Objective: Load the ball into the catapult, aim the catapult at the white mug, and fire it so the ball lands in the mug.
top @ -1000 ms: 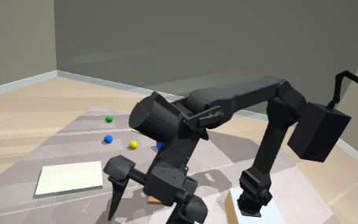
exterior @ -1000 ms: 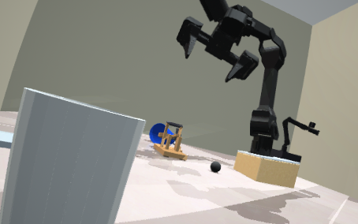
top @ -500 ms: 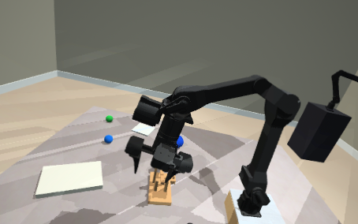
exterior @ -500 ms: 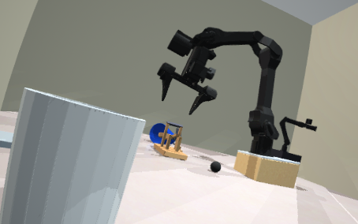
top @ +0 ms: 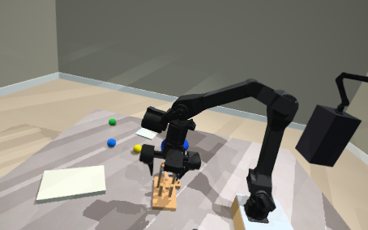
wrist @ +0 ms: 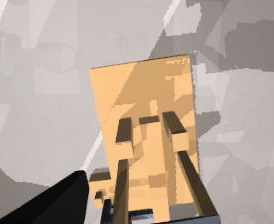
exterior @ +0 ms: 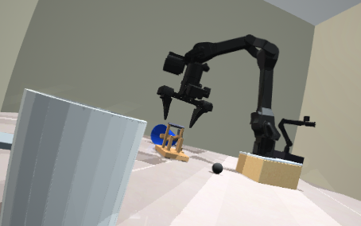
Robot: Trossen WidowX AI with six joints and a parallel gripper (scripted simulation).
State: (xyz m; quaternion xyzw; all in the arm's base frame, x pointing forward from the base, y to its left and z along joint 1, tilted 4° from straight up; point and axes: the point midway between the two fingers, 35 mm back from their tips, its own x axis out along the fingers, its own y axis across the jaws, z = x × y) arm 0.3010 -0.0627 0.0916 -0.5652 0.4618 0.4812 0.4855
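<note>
The wooden catapult [top: 164, 202] [exterior: 172, 153] [wrist: 138, 90] stands upright on the table. My gripper [top: 166, 176] [exterior: 178, 122] [wrist: 184, 167] is open and empty, pointing down just above the catapult, with its fingers spread to either side. In the wrist view the catapult's posts and dark crossbar lie between the fingers, at the bottom edge. A black ball [exterior: 217, 168] lies on the table between the catapult and the arm's base. The white mug [exterior: 71, 159] stands upright, large in the foreground of the exterior view; I cannot see it in the other views.
A blue cup [top: 186, 145] [exterior: 159, 135] lies on its side behind the catapult. Green [top: 112, 121], blue [top: 111, 142] and yellow [top: 137, 149] balls lie at the back left. A large pale slab [top: 73, 182] is at the left, a small one [top: 146, 134] behind. A dark box [top: 328, 135] is at the right.
</note>
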